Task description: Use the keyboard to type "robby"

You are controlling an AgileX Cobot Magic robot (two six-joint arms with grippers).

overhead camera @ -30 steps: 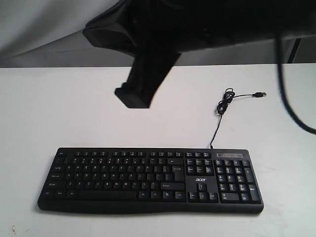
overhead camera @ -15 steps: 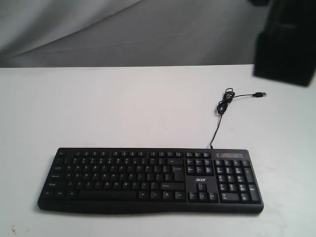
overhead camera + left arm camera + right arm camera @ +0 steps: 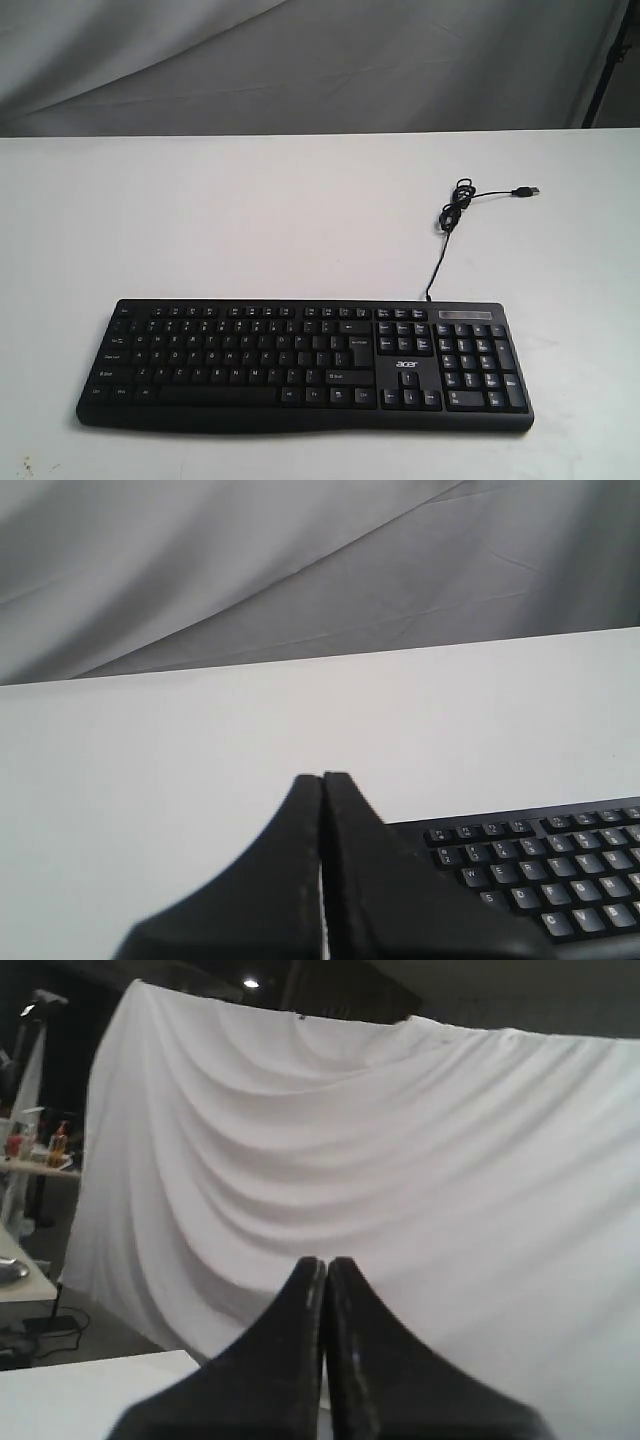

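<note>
**Left hand (image 3: 322,778) and right hand (image 3: 325,1262) pinched shut; keyboard (image 3: 300,365) untouched**

Each hand has its fingers pressed together, holding and touching nothing. One end of the keyboard shows just past the left hand; the right hand faces a white drape (image 3: 400,1160). The black keyboard lies flat on the table (image 3: 250,220), across the lower exterior frame. Its cable (image 3: 437,255) curls toward the upper right.

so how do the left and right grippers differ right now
The left gripper aims nearly level out over the table, with the keyboard just beyond it. The right gripper points at the white drape, with no keyboard in its view. The left seems tilted slightly downward, the right roughly level. Both are black, shut and empty, and neither shows in the exterior view.
</note>
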